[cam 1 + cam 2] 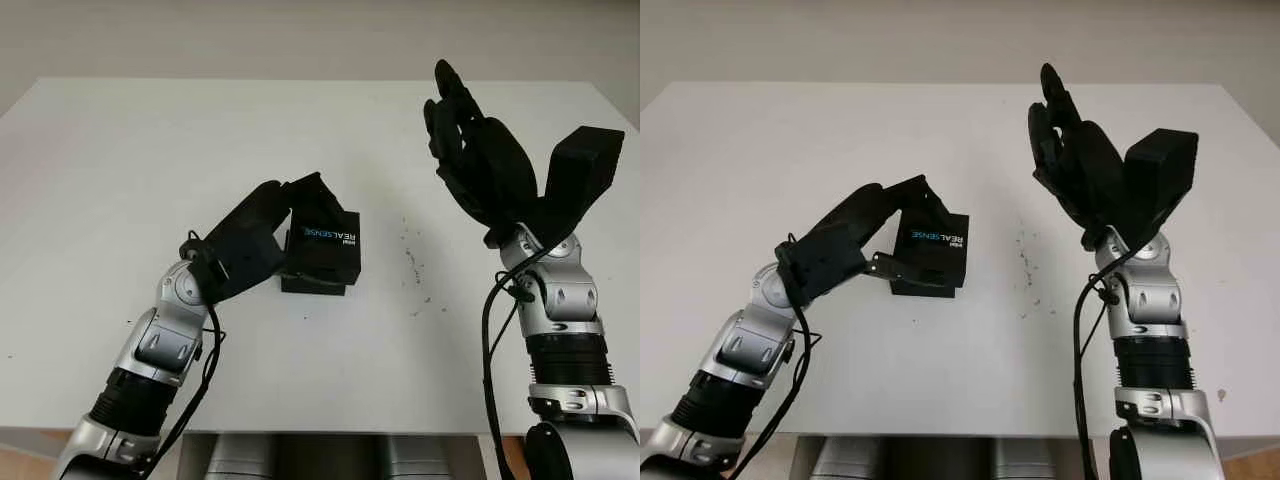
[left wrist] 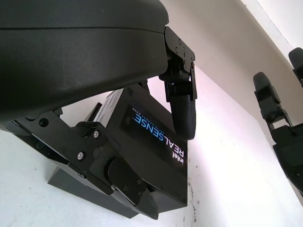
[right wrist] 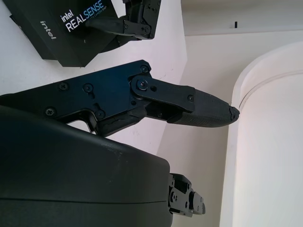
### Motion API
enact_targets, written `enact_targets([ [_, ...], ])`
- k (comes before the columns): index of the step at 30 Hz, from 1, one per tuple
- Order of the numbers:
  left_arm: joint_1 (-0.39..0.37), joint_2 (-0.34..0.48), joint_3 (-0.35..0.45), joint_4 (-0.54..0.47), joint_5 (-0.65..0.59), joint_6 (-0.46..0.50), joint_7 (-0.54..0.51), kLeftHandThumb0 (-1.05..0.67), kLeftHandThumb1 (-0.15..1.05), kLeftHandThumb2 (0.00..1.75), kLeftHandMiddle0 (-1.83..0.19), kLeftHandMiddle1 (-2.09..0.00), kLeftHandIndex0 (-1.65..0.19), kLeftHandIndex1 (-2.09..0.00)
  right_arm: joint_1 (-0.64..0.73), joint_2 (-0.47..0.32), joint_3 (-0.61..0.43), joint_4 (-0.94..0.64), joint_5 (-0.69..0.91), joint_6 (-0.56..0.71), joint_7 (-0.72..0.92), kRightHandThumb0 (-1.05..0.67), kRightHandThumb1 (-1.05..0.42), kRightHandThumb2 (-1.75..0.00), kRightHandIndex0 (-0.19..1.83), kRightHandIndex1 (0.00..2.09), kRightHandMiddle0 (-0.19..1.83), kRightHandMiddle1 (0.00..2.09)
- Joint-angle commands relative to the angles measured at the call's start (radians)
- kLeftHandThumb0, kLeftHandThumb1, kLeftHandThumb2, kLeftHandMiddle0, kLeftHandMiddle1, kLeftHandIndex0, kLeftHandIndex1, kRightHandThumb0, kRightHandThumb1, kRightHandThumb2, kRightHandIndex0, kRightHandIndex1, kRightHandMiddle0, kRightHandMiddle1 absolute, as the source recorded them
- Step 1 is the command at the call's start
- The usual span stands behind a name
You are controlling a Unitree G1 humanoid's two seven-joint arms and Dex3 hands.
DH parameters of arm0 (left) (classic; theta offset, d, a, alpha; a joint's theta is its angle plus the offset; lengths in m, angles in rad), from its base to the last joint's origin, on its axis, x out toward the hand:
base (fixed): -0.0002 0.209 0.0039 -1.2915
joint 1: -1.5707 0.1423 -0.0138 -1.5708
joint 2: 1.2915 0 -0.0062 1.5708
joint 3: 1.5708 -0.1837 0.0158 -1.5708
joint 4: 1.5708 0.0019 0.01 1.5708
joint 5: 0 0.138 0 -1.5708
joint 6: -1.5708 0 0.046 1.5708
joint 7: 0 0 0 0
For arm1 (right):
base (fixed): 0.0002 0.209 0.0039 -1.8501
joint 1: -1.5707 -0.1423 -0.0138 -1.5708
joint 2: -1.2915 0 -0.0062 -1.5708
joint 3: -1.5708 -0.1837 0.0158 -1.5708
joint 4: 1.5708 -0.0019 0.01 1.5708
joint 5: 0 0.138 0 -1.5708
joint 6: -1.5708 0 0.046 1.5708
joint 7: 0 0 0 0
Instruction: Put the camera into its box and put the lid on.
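A black lid [image 1: 325,243] printed "intel REALSENSE" sits tilted on top of the black box base [image 1: 315,285] near the middle of the white table. My left hand [image 1: 297,230] is shut on the lid from its left side, with one finger [image 2: 182,109] over the far edge and the thumb under the near edge. The base [image 2: 80,189] pokes out beneath the lid [image 2: 151,142] on the near side. My right hand [image 1: 470,130] is open and raised above the table's right part, well away from the box.
Dark specks [image 1: 412,262] dot the table just right of the box. The table's front edge [image 1: 350,425] runs close to my arms. Bare white surface stretches to the left of and behind the box.
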Motion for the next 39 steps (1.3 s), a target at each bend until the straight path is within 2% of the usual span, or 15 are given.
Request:
enact_targets([
  [1,-0.017,0.006,0.03,0.058,0.0,-0.037,0.039,-0.12,0.96,0.05,-0.39,-1.53,-0.28,-1.45,-0.004,-0.015,-0.004,-0.002,0.001,0.002,0.006,-0.71,-1.05,-0.66,-0.19,0.01,-0.19,0.04],
  [10,-0.06,0.026,0.04,0.22,-0.013,-0.171,0.054,-0.14,0.98,0.06,-0.37,-1.57,-0.29,-1.42,-0.006,-0.015,-0.003,-0.004,0.001,0.013,0.006,-0.71,-1.05,-0.66,-0.19,0.0,-0.19,0.04],
  [19,-0.069,0.053,0.027,0.253,0.016,-0.189,0.04,-0.13,0.96,0.05,-0.39,-1.54,-0.33,-1.39,-0.005,-0.016,-0.003,-0.003,-0.005,0.006,0.002,-0.71,-1.05,-0.65,-0.18,0.02,-0.17,0.05],
  [29,-0.07,0.053,0.037,0.255,-0.026,-0.171,-0.021,-0.14,0.95,0.05,-0.41,-1.59,-0.34,-1.44,-0.004,-0.01,-0.002,0.001,-0.002,-0.001,0.007,-0.69,-1.05,-0.67,-0.19,0.01,-0.19,0.03],
  [35,-0.072,0.032,0.083,0.248,-0.153,-0.08,-0.103,-0.18,0.94,0.05,-0.44,-1.58,-0.36,-1.47,-0.003,-0.012,-0.003,0.001,-0.001,0.004,0.01,-0.69,-1.05,-0.68,-0.19,0.0,-0.19,0.01],
  [39,-0.067,0.03,0.099,0.247,-0.199,-0.052,-0.126,-0.2,0.93,0.05,-0.46,-1.58,-0.38,-1.48,-0.002,-0.015,-0.001,-0.001,-0.002,0.003,0.015,-0.69,-1.05,-0.69,-0.19,0.0,-0.19,0.01],
])
